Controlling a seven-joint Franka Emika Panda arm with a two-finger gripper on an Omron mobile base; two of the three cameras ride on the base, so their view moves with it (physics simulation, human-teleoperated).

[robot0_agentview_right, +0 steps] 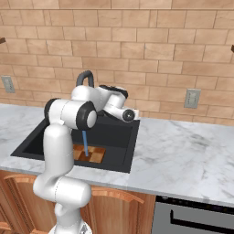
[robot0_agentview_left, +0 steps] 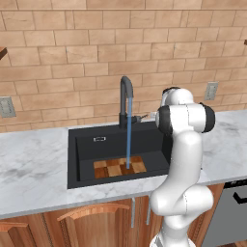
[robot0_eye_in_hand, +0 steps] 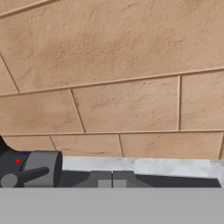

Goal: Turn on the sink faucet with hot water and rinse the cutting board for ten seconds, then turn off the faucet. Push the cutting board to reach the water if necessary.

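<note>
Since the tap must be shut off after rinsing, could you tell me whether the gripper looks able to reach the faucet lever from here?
Probably yes: the shut gripper sits beside the faucet base, with its lever close by and nothing between them.

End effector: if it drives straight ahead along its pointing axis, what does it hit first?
Probably the brick wall behind the sink; the shut end effector faces it squarely, though depth is unclear.

Kitchen: black sink (robot0_agentview_left: 84,144) in marble counter (robot0_agentview_left: 34,166), brick backsplash (robot0_agentview_left: 72,53), wooden cabinets (robot0_agentview_left: 91,224).

Matte black sink (robot0_agentview_left: 84,159), checkered wooden cutting board (robot0_agentview_left: 113,169), veined marble counter (robot0_agentview_left: 34,169)
</note>
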